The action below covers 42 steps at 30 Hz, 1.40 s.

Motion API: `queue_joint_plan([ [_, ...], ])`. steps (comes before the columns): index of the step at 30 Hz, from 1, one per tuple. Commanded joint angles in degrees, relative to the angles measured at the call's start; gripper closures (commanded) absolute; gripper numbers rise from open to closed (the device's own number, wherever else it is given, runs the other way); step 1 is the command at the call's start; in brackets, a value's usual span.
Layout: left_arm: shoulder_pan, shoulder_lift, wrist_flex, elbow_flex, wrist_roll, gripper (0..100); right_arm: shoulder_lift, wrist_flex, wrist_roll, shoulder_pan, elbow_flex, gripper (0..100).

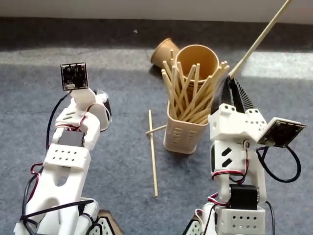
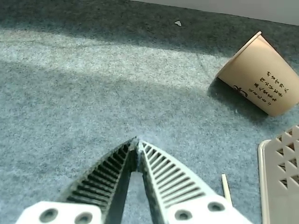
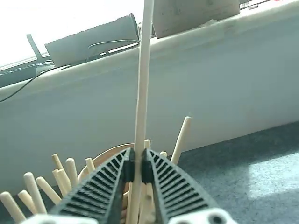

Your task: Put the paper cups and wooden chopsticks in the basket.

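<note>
Chopsticks fill the basket; right hand grips one.

The left arm stands at the near left, its left gripper low with tips pressed together. The right arm reaches far, its right gripper clamping a chopstick.

The table is covered in grey, felt-like cloth, rough and matt. The cups are matt brown paper. The basket is cream plastic with a faint sheen. The chopsticks are smooth, bare pale wood. The left gripper and right gripper have ribbed black plastic fingers on matt white plastic.
</note>
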Motion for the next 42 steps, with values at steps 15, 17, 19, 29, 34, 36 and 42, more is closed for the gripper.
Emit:
queue_joint_plan([
  [15,0.75,-0.13,-0.88,-0.31,0.18,99,-0.92,9.36,9.23,-0.13,-9.45,76.6],
  [17,0.75,-0.13,-0.88,-0.31,0.18,99,-0.84,11.74,10.2,0.48,-10.95,76.6],
  [19,0.75,-0.13,-0.88,-0.31,0.18,99,-0.75,11.91,14.77,3.47,-11.91,76.6],
  [29,0.84,-0.13,-0.79,-0.31,0.26,99,2.68,17.45,21.27,21.67,-3.21,76.7],
  [34,3.03,-0.13,-0.53,0.13,0.26,99,14.11,18.59,17.32,19.74,-0.75,76.7],
  [36,3.21,-0.13,-0.88,1.01,0.18,99,20.97,18.77,13.54,19.47,-5.32,76.7],
  [42,3.03,-0.22,-0.88,0.92,0.18,99,49.45,21.32,4.84,19.38,-22.29,76.7],
])
